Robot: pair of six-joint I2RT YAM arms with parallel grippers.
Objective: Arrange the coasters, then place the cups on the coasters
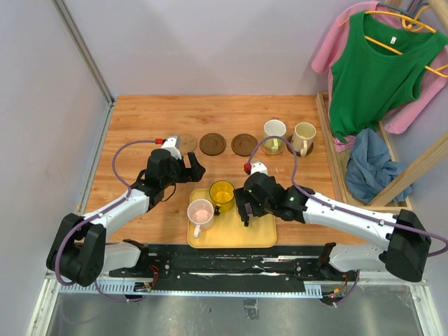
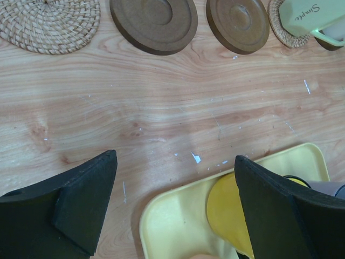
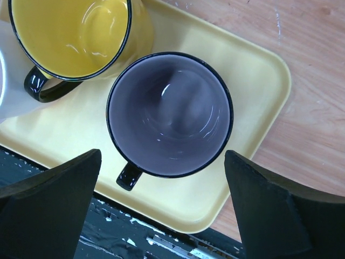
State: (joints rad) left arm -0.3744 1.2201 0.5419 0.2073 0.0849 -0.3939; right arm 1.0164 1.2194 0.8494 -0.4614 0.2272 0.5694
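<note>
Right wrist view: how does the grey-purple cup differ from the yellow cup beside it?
Colour: the grey-purple cup is lilac-grey inside, the yellow cup bright yellow. Position: the grey-purple cup sits centred between the fingers of the open right gripper; the yellow cup lies outside them, cut off by the frame edge. Shared: both stand upright and empty on the yellow tray, each with black rim and black handle.
</note>
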